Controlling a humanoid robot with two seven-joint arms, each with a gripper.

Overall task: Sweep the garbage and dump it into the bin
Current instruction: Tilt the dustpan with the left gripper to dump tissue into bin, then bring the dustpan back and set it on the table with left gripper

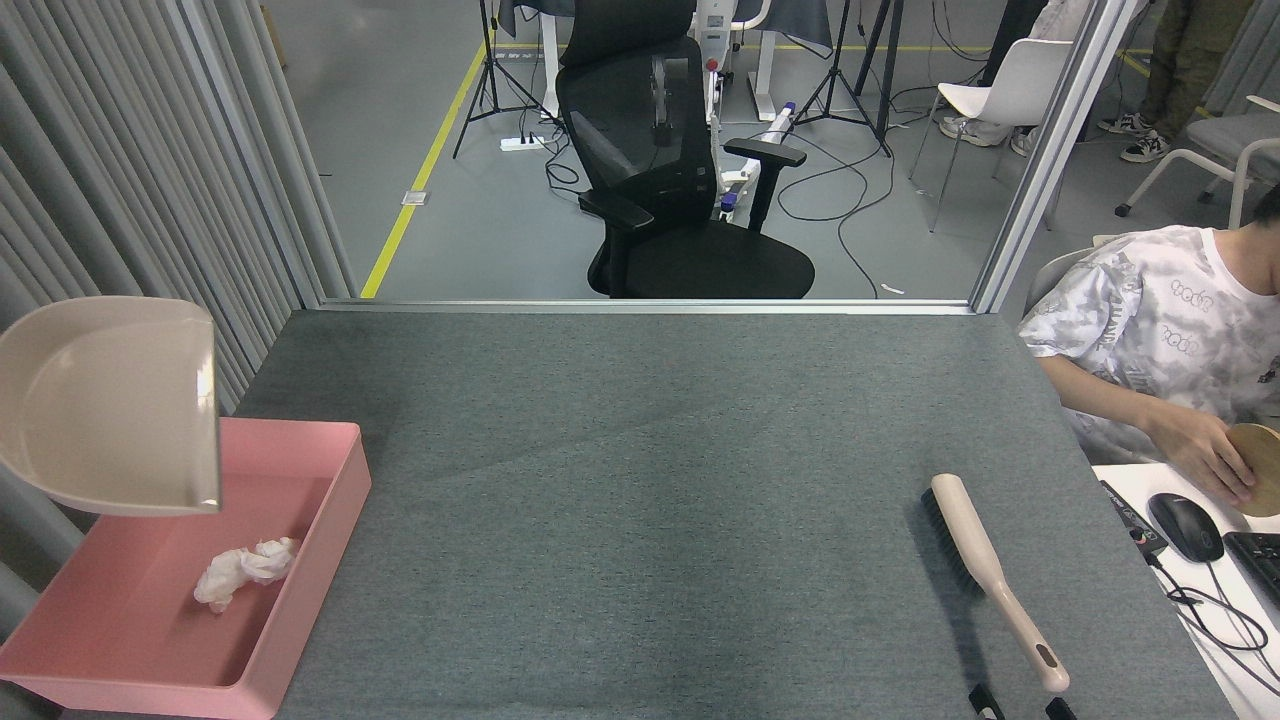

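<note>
Head view: the garbage (244,570) lies inside the pink bin (330,560) at the table's left edge, under the raised beige dustpan (110,405). The left gripper is out of sight. The right gripper (1018,708) barely shows below the brush (985,575); its opening cannot be told. The grey tabletop (640,480) between is open.

You see white garbage (243,570) in a pink bin (330,520), a beige dustpan (110,400), a beige-handled, black-bristled brush (985,570), grey table felt (650,500).
</note>
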